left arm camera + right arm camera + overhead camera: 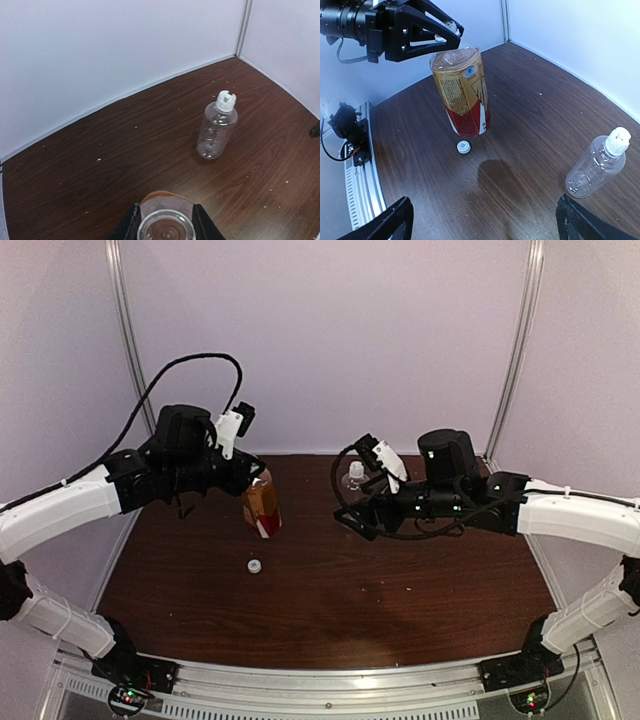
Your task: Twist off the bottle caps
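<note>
- Left gripper (449, 31): fingers pinch the open neck of the amber bottle (465, 95). Its own wrist view shows fingertips and the bottle mouth, cut by the bottom edge.
- The bottle tilts; whether its base touches the table (420, 165) is unclear.
- A loose cap (464, 146) lies at 6 o'clock of that base.
- Right gripper (484, 200): fingers spread wide and empty, only their tips in frame.
- The clear bottle (595, 167), white cap (618, 140) on, stands at 3 o'clock of the amber one in the top view.

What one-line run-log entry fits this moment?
left gripper: shut on amber bottle neck | loose cap: on table | clear bottle: upright, capped | right gripper: open, empty
</note>
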